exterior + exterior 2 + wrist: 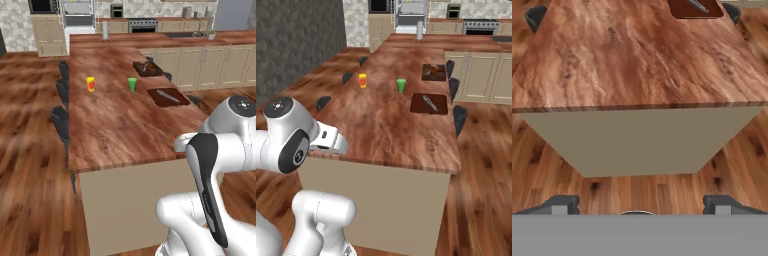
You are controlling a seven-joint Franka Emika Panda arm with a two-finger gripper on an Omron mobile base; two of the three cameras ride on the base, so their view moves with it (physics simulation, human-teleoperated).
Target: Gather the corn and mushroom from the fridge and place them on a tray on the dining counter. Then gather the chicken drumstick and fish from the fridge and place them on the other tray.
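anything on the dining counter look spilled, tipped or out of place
Nothing stands out. The yellow cup and green cup stand upright on the dining counter, apart from each other. The two dark trays lie flat near its right edge, each with something on it. No spill shows on the wood.

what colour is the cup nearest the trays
Green: the cup beside the trays shows best in the right base view.

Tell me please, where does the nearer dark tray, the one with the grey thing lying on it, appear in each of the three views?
Left base view: nearer tray lies right of centre, near the counter's right edge.
Right base view: it lies right of centre, upper half.
Hand view: it is cut by the top edge, right of centre.
Shared landmark: the wooden dining counter under it.
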